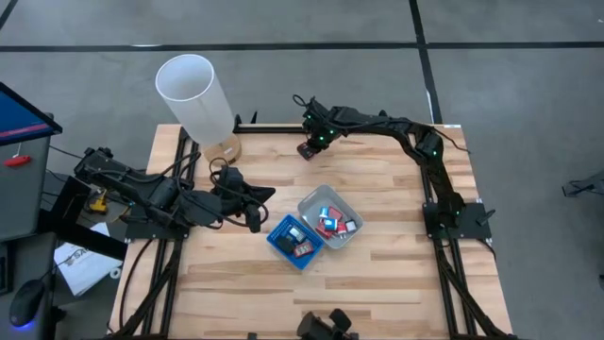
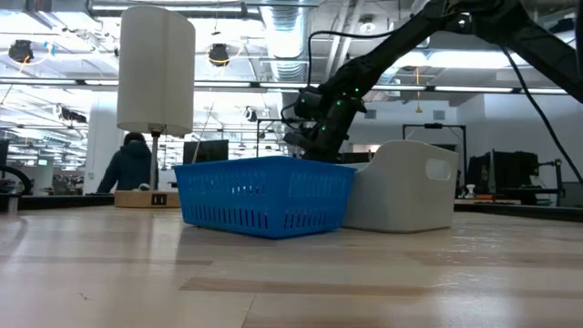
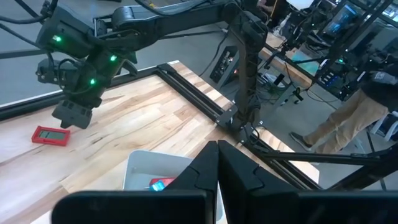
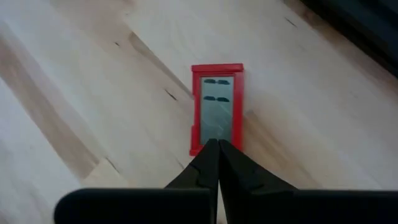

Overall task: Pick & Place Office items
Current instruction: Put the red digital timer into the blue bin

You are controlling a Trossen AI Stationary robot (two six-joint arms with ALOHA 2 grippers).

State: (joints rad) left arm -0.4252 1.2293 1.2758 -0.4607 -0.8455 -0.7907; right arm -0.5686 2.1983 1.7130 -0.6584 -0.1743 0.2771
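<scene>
We see right claw (image 4: pixel 217 144) pinched closed, empty, hanging over red case (image 4: pixel 216 109) flat on bench (image 1: pixel 377 170), beyond grey tray (image 1: pixel 307 203). Left claw (image 3: pixel 217 146) closed, empty, beside blue tray (image 1: pixel 276 238).

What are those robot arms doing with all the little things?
The right hand hovers, fingers shut, over a small red item lying on the table near its far edge, away from the trays. Small red and other pieces already sit in the blue tray and the grey tray beside it. The left hand waits, fingers shut, next to the blue tray.
</scene>
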